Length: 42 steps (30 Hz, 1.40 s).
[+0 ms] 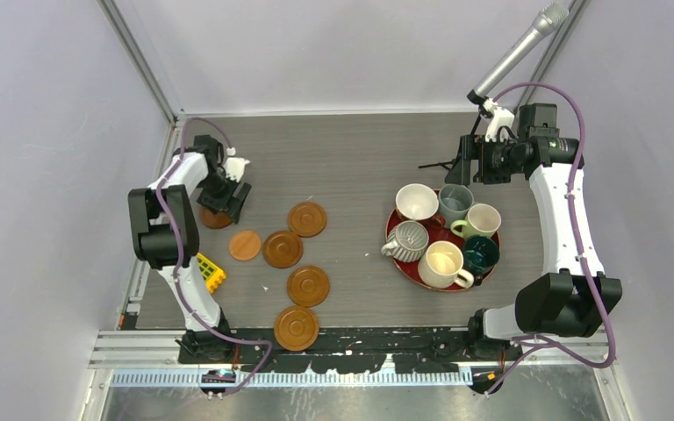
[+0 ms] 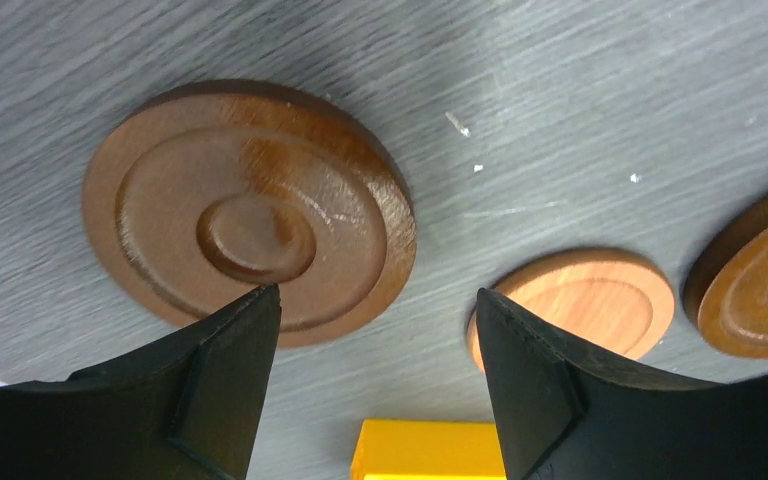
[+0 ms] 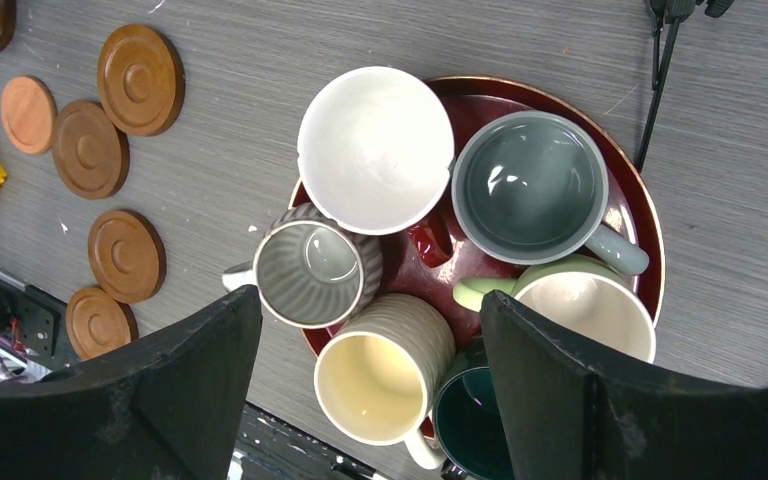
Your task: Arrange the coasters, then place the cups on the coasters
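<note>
Several brown coasters lie left of centre: one dark coaster [image 1: 215, 218] [image 2: 250, 210] sits just under my left gripper [image 1: 225, 198] [image 2: 378, 300], which is open with bare table between its fingers. A lighter coaster [image 1: 245, 245] [image 2: 590, 300] lies beside it, and others [image 1: 283, 249] [image 1: 307, 218] [image 1: 308, 285] [image 1: 297, 327] lie further right and nearer. The cups stand together on the red tray [image 1: 430, 285]: white [image 3: 375, 150], grey-blue [image 3: 530, 185], pale green [image 3: 585, 310], ribbed grey [image 3: 315, 265], cream [image 3: 375, 385], dark teal [image 3: 470, 425]. My right gripper [image 1: 463, 163] [image 3: 370, 300] hovers open above them.
A yellow toy block [image 1: 211, 272] [image 2: 430, 450] lies near the left arm's coasters. A grey microphone-like rod [image 1: 527, 48] leans in at the back right, and a thin black stand with a cable [image 1: 443, 165] sits behind the tray.
</note>
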Tool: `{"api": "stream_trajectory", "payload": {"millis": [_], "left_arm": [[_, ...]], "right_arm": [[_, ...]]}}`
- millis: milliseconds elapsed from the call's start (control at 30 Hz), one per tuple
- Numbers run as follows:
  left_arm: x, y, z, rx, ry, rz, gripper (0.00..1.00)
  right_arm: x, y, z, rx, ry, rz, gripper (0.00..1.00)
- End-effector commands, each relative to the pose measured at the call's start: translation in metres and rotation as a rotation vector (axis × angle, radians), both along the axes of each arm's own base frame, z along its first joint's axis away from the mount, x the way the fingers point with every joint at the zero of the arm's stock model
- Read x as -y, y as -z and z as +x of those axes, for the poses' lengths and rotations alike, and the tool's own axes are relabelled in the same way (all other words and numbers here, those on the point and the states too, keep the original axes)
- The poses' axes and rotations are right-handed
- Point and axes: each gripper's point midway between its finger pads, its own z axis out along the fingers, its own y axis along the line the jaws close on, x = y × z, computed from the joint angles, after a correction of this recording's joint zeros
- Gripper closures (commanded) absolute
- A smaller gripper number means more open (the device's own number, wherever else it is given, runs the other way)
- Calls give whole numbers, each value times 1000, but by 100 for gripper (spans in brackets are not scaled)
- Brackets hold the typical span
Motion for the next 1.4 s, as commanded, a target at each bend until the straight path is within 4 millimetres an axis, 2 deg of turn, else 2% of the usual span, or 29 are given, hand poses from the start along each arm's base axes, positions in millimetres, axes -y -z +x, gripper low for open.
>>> {"api": "stream_trajectory", "payload": {"millis": [0,100,200,300,467,767,1067,1367], "left_arm": [[5,3,21,36,-90,-46,28],[-1,16,24,33,-151,-10,30],[-18,24,30,55,-215,76,33],[-37,27,38,78,-263,177,37],[-50,28,56,107,-290,222,43],[-45,20,80,157,-247,168,45],[-23,19,92,159,-175,46,46],[-39,19,100,147,-194,99,45]], "right_arm": [[-2,-8,9,49,-7,6,16],[-1,-7,10,51,-1,4,16],[-1,-8,12,55,3,4,16],[-1,-7,12,57,8,4,16],[-1,-8,13,60,12,9,16],[-2,-9,10,65,13,9,16],[-3,-6,9,55,12,16,16],[-3,-6,9,56,9,17,16]]}}
